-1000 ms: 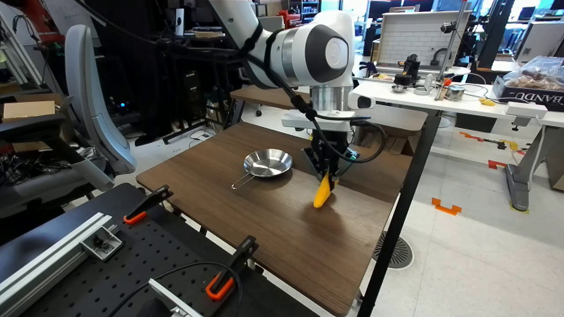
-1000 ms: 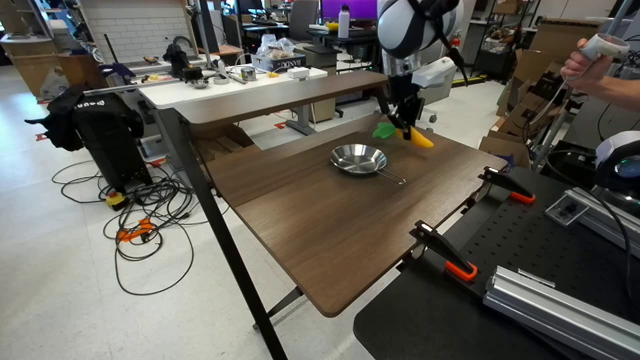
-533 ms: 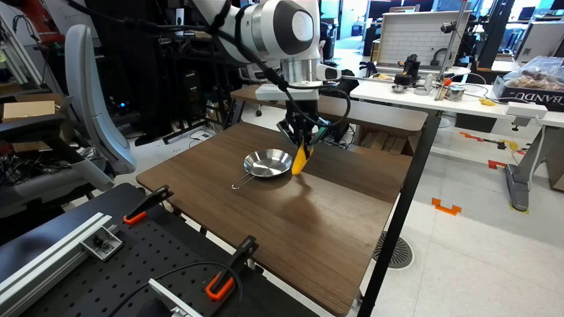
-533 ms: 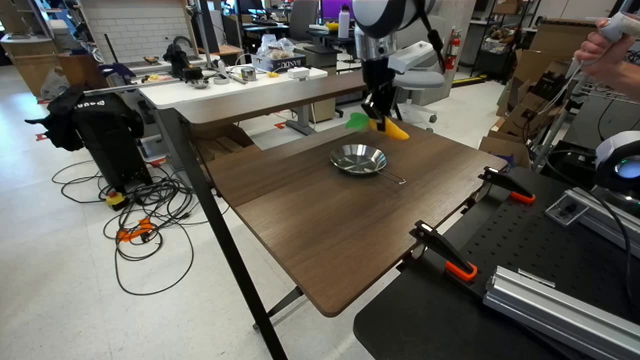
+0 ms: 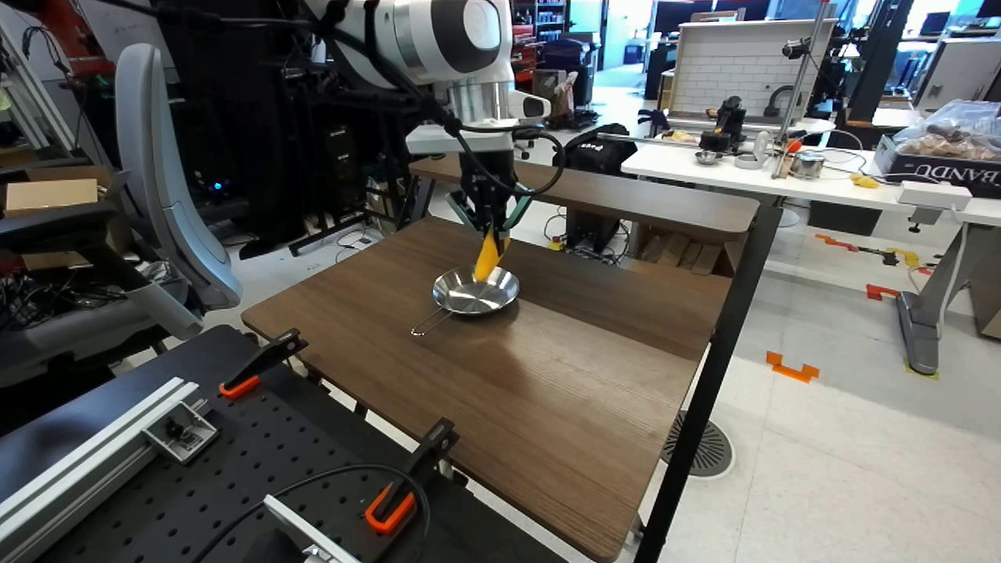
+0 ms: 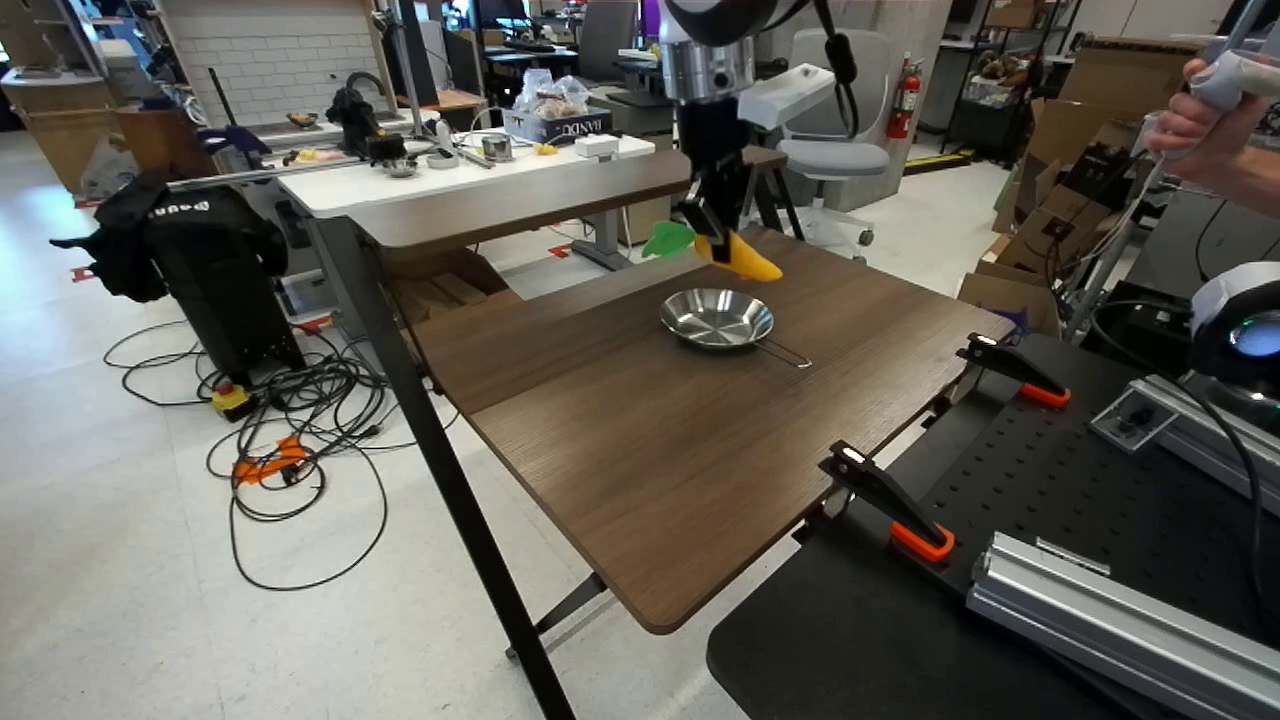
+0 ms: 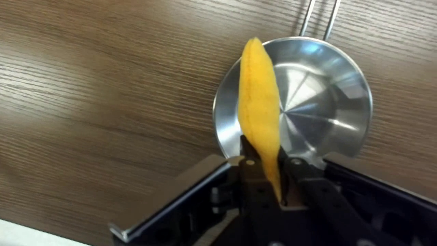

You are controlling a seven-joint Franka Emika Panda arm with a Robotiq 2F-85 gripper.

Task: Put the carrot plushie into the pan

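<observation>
In an exterior view, the black two-fingered gripper (image 5: 493, 238) pinches the soft orange-yellow tapered carrot plushie (image 5: 488, 262), which has travelled from the right of the small round shiny silver metal pan (image 5: 461, 300) to overlap its upper rim, near the middle of the frame; half a second ago it hung just beside the right rim. The carrying looks nearly done, with lowering and letting go left. Here the plushie slants steeply, its tapered end pointing down and slightly left. In an exterior view, the plushie (image 6: 742, 258) has shifted leftward and shows just above the pan in the upper middle of the frame, a strip of brown wood-grain tabletop (image 6: 640, 450) between them, so it is probably held in the air. Its long axis runs gently down to the right, from the green leafy tip (image 6: 668, 239) on the left to the tapered end. In the wrist view, the plushie stretches up from the gripper over the pan's left half, near upright in the frame and leaning a little left, its tapered end crossing the upper left rim, left of the silver wire handle (image 7: 307, 17); the leafy tip is hidden.
</observation>
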